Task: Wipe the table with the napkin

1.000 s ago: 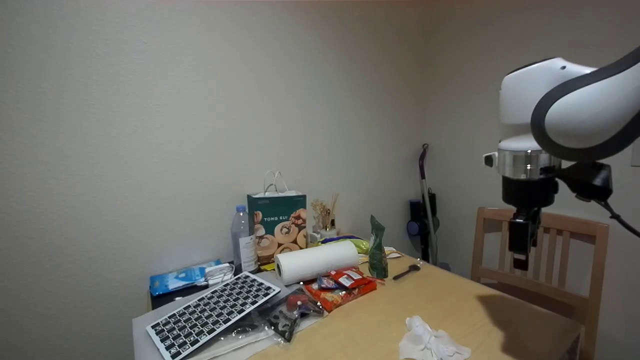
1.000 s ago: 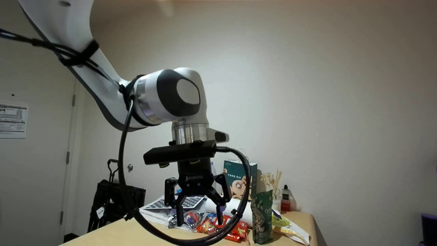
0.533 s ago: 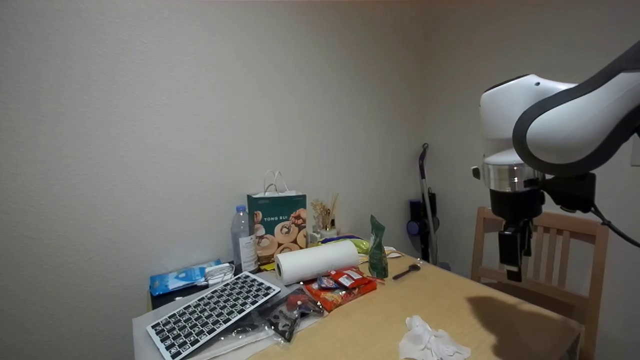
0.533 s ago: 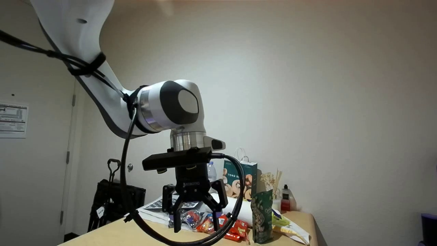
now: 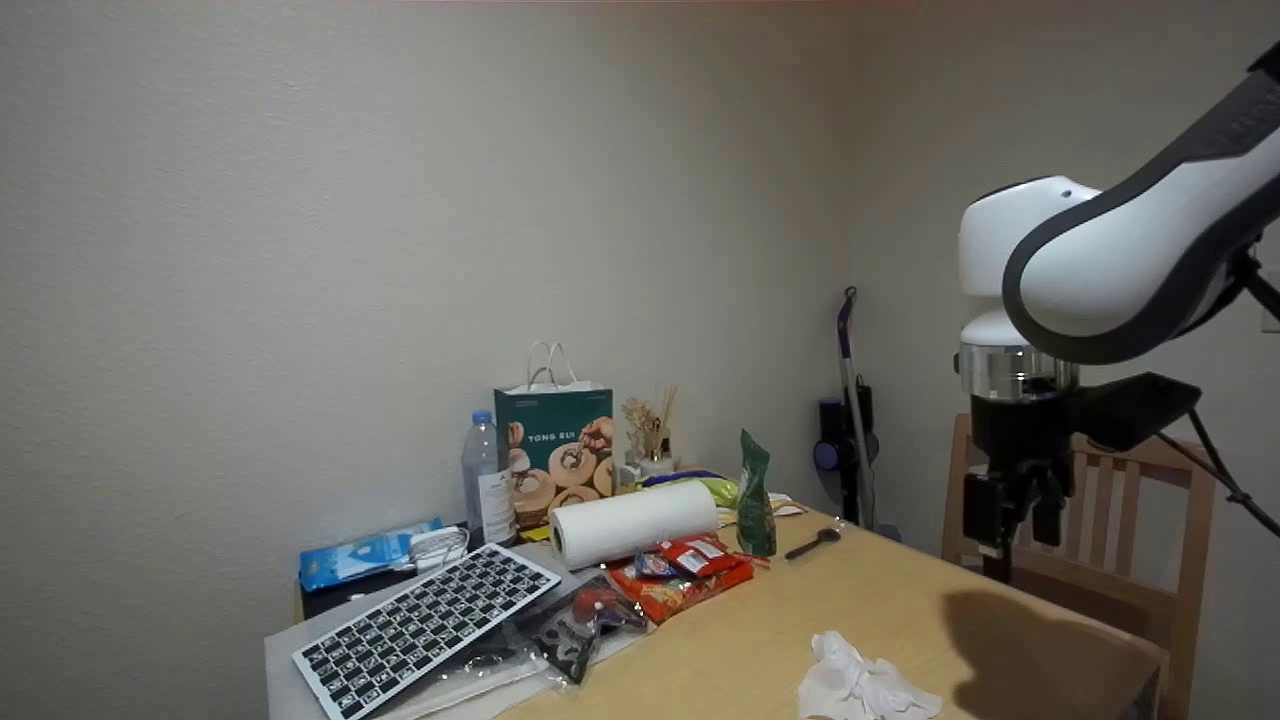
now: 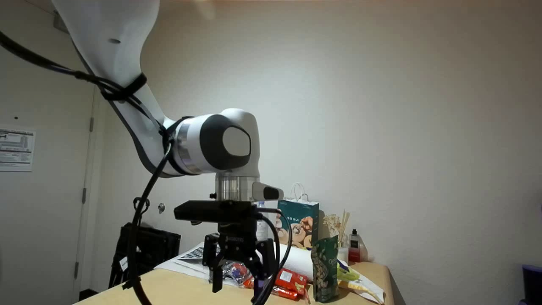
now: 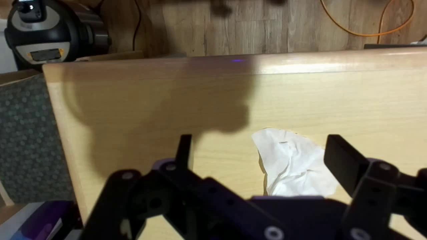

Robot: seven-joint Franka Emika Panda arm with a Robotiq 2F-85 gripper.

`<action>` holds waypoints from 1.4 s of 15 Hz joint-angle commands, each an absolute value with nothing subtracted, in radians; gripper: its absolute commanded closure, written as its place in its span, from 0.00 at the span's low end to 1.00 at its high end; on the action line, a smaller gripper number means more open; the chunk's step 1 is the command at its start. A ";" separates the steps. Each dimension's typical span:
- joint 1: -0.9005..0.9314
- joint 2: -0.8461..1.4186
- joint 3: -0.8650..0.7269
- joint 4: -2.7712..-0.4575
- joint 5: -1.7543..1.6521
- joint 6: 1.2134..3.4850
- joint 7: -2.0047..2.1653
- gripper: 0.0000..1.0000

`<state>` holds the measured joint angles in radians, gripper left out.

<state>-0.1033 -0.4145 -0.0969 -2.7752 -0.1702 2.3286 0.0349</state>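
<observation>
ROBOTIQ-marked hand [image 6: 237, 290]: jaws wide apart. Below it, one crumpled napkin [image 7: 297, 166] on tabletop [image 7: 367, 100]. Well beyond: one "TONG SUI" paper bag [image 5: 555, 455].

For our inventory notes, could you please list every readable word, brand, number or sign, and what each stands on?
"TONG SUI": green paper bag (the S could be a B).
"ROBOTIQ", faint: black housing above the fingers.
Too small or blurred to read: any print on the door notice, bottle label, green pouch, red packets, blue package or keyboard-like panel.
No number is legible.
</observation>
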 commanded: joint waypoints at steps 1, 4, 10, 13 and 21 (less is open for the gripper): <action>-0.092 -0.271 -0.065 -2.763 -0.086 2.437 0.144 0.00; -0.099 -0.286 -0.060 -2.772 -0.098 2.412 0.115 0.00; -0.094 -0.210 -0.031 -2.750 -0.115 2.455 0.193 0.00; -0.092 -0.124 0.044 -2.740 -0.174 2.653 0.393 0.00; -0.252 -0.067 0.205 -2.697 -0.509 2.785 0.758 0.00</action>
